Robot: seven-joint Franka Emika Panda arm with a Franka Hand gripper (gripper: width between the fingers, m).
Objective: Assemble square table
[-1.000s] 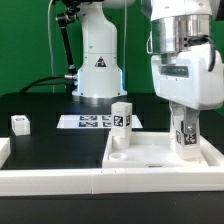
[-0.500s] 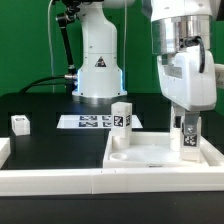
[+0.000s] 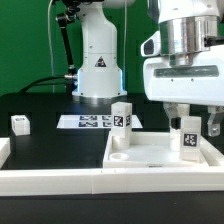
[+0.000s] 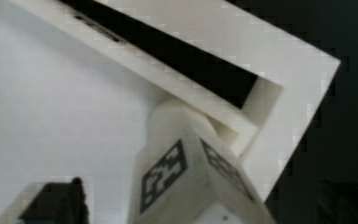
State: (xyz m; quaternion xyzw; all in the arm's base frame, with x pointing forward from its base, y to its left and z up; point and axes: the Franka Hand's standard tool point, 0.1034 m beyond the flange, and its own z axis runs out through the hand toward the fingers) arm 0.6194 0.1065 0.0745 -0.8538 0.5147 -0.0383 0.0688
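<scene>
The square table's white slab (image 3: 150,153) lies at the exterior view's right, against the border wall. Two tagged white legs stand upright on it: one (image 3: 121,122) at its far left corner and one (image 3: 189,138) at its right corner. My gripper (image 3: 191,124) hangs over the right leg, open wide, with a finger on each side and a gap to the leg. In the wrist view that leg (image 4: 194,170) rises between the dark fingertips (image 4: 51,203), beside the slab's rim corner (image 4: 279,100). A third leg (image 3: 20,123) lies loose at the left.
The marker board (image 3: 92,122) lies flat behind the slab, in front of the robot's base (image 3: 98,75). A long low white wall (image 3: 60,180) runs along the front edge. Black table surface (image 3: 60,140) spreads between the loose leg and the slab.
The jaws have spread from a grip on the right leg to wide open, letting it go. The hand has turned about its upright axis. The leg still stands in place.
</scene>
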